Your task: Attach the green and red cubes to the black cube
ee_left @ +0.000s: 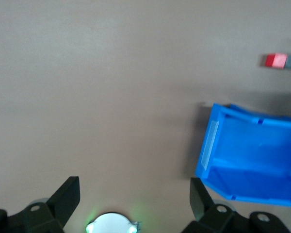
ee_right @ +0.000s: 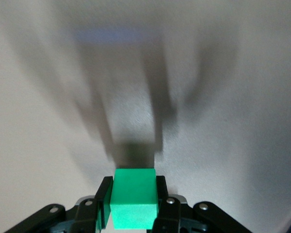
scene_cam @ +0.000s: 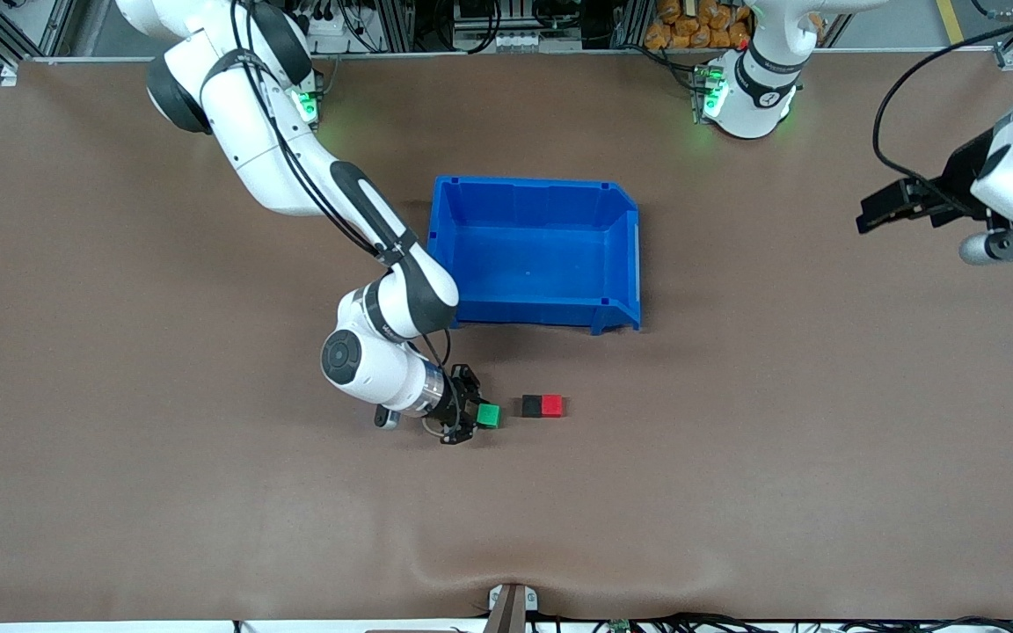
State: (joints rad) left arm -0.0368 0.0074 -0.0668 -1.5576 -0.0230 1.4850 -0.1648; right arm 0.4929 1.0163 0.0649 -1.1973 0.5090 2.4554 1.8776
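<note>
Right gripper (scene_cam: 474, 415) is down low over the brown table mat (scene_cam: 735, 483), and its two black fingers are clamped tight on the small green plastic cube (scene_cam: 489, 415). The right wrist view confirms it: the green cube (ee_right: 134, 204) sits squarely between the finger pads (ee_right: 161, 194), one pad pressed on each side face, with its shadow on the mat just under it.

From the green cube, look toward three o'clock in the front view: there is the small matte black cube (scene_cam: 531, 405), apart from the green one by a narrow strip of bare mat. Touching the black cube on its three o'clock face is the small red plastic cube (scene_cam: 551, 405), the two sitting flush as a pair on the table. The left wrist view catches that pair too, the red cube (ee_left: 275, 60) with a darker block beside it, well off from the camera.

At twelve o'clock from the cube pair stands the open blue plastic bin (scene_cam: 625, 255), farther from the front camera than the cubes, and nothing shows inside it.

The left gripper (scene_cam: 889, 211) is moving high over the left arm's end of the table, well apart from everything. Its fingers (ee_left: 67, 196) are spread wide, nothing between them, with bare mat, much of the blue bin (ee_left: 208, 150) and the cube pair in view below.
</note>
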